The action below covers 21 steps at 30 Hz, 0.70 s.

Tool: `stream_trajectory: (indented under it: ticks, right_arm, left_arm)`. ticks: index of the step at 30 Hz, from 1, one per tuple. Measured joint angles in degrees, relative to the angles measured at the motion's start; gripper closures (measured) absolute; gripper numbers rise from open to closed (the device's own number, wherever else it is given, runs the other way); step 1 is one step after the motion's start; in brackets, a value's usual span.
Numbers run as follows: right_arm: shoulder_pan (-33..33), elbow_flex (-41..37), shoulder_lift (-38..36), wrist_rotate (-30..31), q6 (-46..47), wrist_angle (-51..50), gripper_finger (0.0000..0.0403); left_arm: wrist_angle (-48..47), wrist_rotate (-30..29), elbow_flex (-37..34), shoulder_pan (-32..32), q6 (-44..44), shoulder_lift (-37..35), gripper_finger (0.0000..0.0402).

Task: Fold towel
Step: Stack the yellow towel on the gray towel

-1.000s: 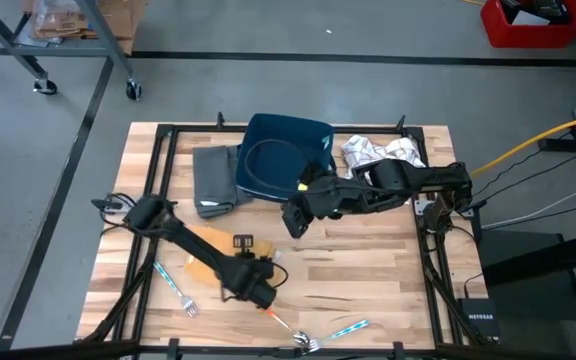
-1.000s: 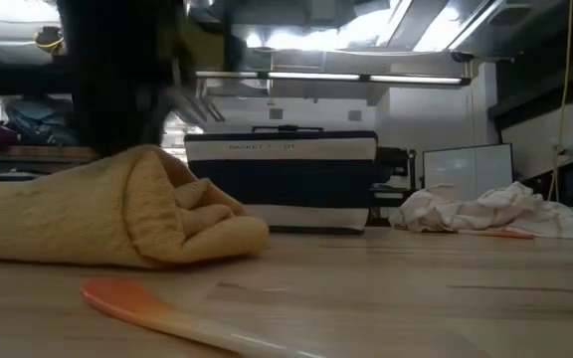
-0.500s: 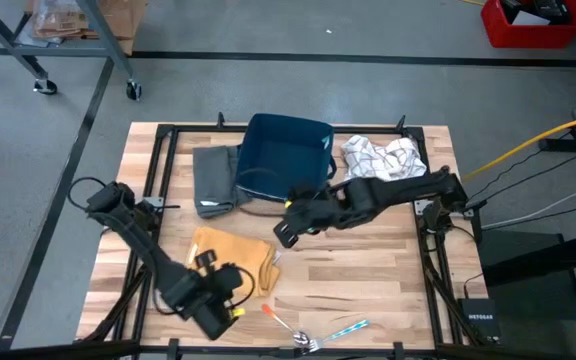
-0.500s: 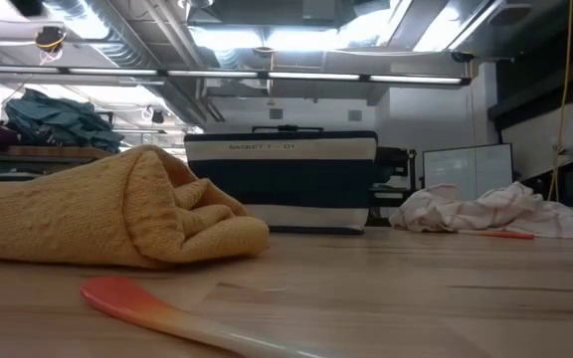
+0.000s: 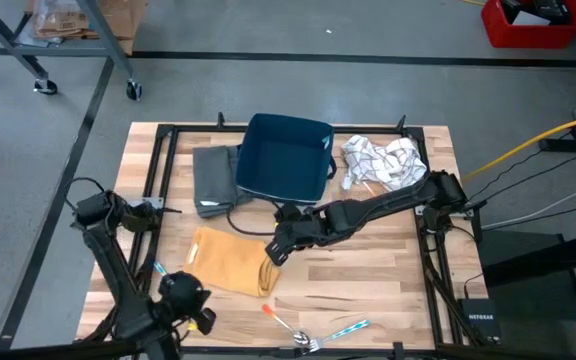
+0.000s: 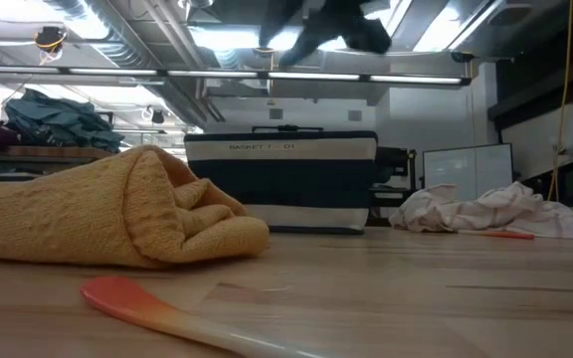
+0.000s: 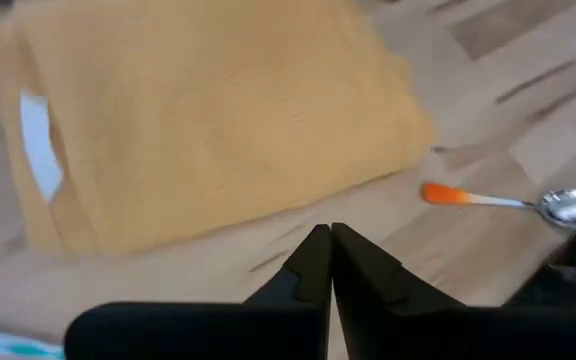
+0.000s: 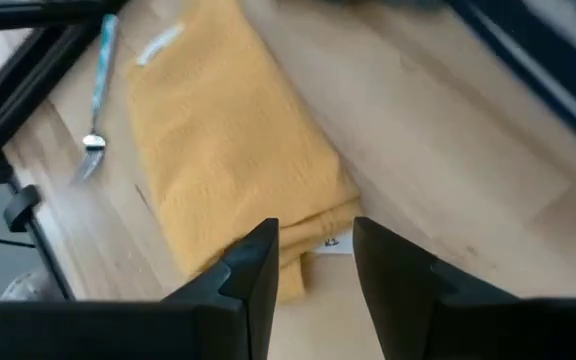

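The yellow towel point(image 5: 230, 262) lies folded on the wooden table left of centre, its rolled end point(image 6: 207, 224) pointing right; it also fills the left wrist view point(image 7: 218, 120) and the right wrist view point(image 8: 238, 150). My right gripper point(image 5: 276, 250) hovers part open high above the towel's right end, its fingers point(image 8: 258, 270) pointing down toward the folded corner without touching it. My left gripper point(image 5: 193, 305) hangs shut near the table's front left, on the near side of the towel point(image 7: 326, 250), with nothing between its fingers.
A blue basket point(image 5: 286, 158) stands at the back centre, with a grey cloth point(image 5: 215, 178) to its left and a white patterned cloth point(image 5: 383, 160) to its right. An orange-handled spoon point(image 5: 273, 315) and other cutlery point(image 5: 348, 328) lie near the front edge; a fork point(image 8: 98, 90) lies left of the towel.
My left gripper has swung away from the towel's near right side toward the table's front left corner, rising and rolling about its own line. My right gripper has come down from beside the basket toward the towel's right end. The towel has stayed where it was.
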Motion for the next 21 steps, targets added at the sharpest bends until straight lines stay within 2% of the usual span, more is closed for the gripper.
stream_trajectory:
  ticks: [7, 10, 15, 21]
  right_arm:
    - [0.00, -9.89, 0.06, -1.46, 6.33, 13.02, 0.0269]
    - [0.00, -12.76, 0.38, -1.96, 9.19, 18.89, 0.0269]
    - [0.00, -14.62, 3.09, -1.37, 12.33, 24.46, 0.0269]
    - [0.00, -14.64, 8.60, -0.56, 15.10, 29.47, 0.0269]
  left_arm:
    - [15.99, -0.05, -11.48, 1.32, -2.24, 0.09, 0.0398]
    - [19.61, 0.47, -14.93, 2.39, -2.30, 0.09, 0.0400]
    - [19.67, 5.76, -17.35, 3.90, -2.36, 0.09, 0.0400]
    - [15.43, 6.57, -17.42, 4.44, -2.33, 0.04, 0.0401]
